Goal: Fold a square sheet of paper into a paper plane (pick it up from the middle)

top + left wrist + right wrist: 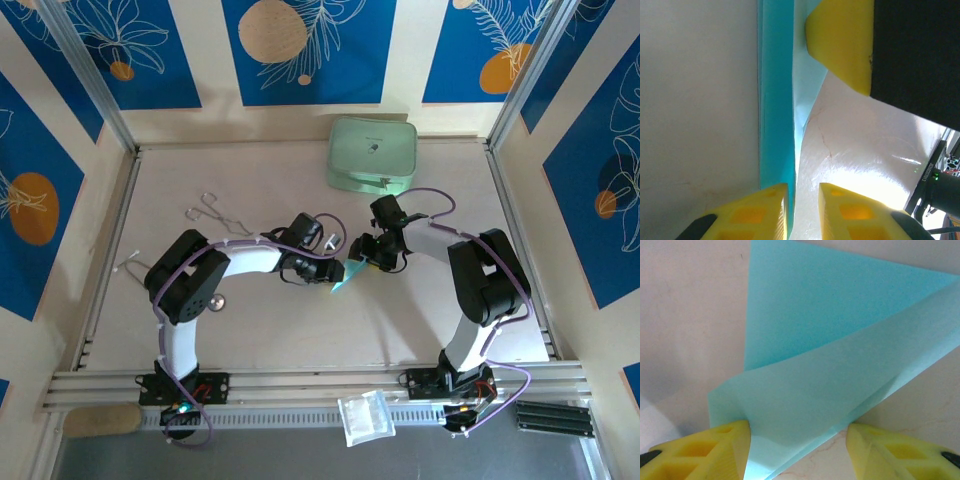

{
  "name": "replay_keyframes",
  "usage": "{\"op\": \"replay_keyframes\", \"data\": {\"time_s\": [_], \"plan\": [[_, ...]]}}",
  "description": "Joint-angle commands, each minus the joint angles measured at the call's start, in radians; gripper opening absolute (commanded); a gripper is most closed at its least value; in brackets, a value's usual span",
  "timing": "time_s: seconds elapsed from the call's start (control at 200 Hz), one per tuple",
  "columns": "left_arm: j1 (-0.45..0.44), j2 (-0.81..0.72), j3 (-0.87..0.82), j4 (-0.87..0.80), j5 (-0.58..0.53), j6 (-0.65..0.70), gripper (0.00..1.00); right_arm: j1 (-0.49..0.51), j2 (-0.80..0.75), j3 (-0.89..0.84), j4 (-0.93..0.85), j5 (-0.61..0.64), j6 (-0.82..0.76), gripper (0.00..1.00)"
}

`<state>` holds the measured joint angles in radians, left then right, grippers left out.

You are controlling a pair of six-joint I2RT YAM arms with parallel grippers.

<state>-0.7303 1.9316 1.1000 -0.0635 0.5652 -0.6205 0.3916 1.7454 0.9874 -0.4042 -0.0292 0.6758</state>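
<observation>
Both arms meet mid-surface [270, 335] w/ the blue paper sheet [342, 282] betw. them, partly folded, one flap lifted off the flat layer. It sits well apart from the mint-green case [372, 155] at the far edge. L claw [803, 192]: narrow gap, paper's folded edge runs into it, hugging one finger. R claw [796, 426]: jaws approx. half-wide, straddling the raised flap, one finger touching it.

My left arm [240, 262] bends at the elbow and reaches rightward; my right arm [478, 270] stands taller and folds leftward, so the two wrists meet almost tip to tip ahead of my bases. My left gripper [804, 192] has its jaws a narrow slit apart, seemingly not quite closed. My right gripper [797, 432] holds its jaws roughly half spread.
</observation>
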Motion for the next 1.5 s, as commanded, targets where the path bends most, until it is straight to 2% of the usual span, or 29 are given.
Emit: {"op": "replay_keyframes", "data": {"time_s": [0.0,0.245,0.825,1.496], "plan": [[0.006,0.002,-0.009,-0.019,0.008,0.016,0.22,0.012,0.062,-0.007,0.013,0.018,-0.018,0.57],[0.003,0.018,-0.01,-0.016,0.012,0.013,0.15,0.012,0.064,-0.009,0.015,0.013,-0.009,0.57],[-0.009,0.042,-0.023,-0.003,0.01,0.009,0.1,0.004,0.053,-0.018,0.027,-0.014,0.002,0.57],[-0.026,0.041,-0.025,-0.005,-0.029,0.021,0.05,-0.079,-0.22,-0.218,0.259,-0.17,0.012,0.62]]}}
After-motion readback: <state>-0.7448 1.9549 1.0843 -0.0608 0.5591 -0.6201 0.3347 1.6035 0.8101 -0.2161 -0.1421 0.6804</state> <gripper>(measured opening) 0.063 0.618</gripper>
